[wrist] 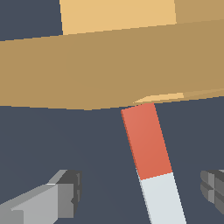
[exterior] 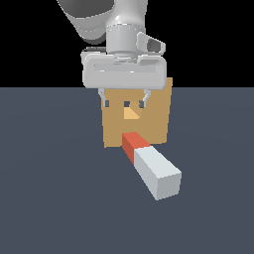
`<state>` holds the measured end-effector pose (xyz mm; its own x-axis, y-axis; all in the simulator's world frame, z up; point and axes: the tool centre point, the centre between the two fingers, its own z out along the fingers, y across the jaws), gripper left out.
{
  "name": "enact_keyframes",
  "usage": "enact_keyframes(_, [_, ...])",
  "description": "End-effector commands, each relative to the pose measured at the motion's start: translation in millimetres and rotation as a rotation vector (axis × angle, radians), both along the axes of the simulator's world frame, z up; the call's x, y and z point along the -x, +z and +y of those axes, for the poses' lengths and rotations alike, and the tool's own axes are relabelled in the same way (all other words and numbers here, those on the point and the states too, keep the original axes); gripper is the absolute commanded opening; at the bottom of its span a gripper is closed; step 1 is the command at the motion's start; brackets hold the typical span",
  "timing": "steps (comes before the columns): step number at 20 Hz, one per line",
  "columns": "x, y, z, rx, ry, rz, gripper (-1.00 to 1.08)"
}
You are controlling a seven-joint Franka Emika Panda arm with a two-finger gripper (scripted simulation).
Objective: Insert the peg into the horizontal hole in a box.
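Note:
The peg [exterior: 149,163] lies low in front of the tan box [exterior: 158,119]. Its red-orange half points at the box and its grey-white half [exterior: 158,173] points away. The red end meets the box's face below the hole [exterior: 130,114]; I cannot tell if it touches. My gripper [exterior: 125,104] hangs above the peg's red end, in front of the box's upper face, open and empty. In the wrist view the peg [wrist: 148,144] runs between the two fingers [wrist: 65,192], well apart from both, up to the box [wrist: 87,65].
The dark grey-blue floor [exterior: 49,188] spreads on all sides of the box and the peg. Nothing else stands on it in view.

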<state>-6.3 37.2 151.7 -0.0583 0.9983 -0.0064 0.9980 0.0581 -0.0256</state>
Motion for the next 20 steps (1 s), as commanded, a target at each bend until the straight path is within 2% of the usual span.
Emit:
enact_keyframes(1, [0.0, 0.0, 0.0, 0.000, 0.000, 0.000, 1.00])
enact_keyframes(10, [-5.9, -10.1, -13.7, -0.001, 0.034, -0.003, 1.00])
enact_keyframes(20, [-31.0, -45.1, -58.7, -0.006, 0.152, -0.014, 1.00])
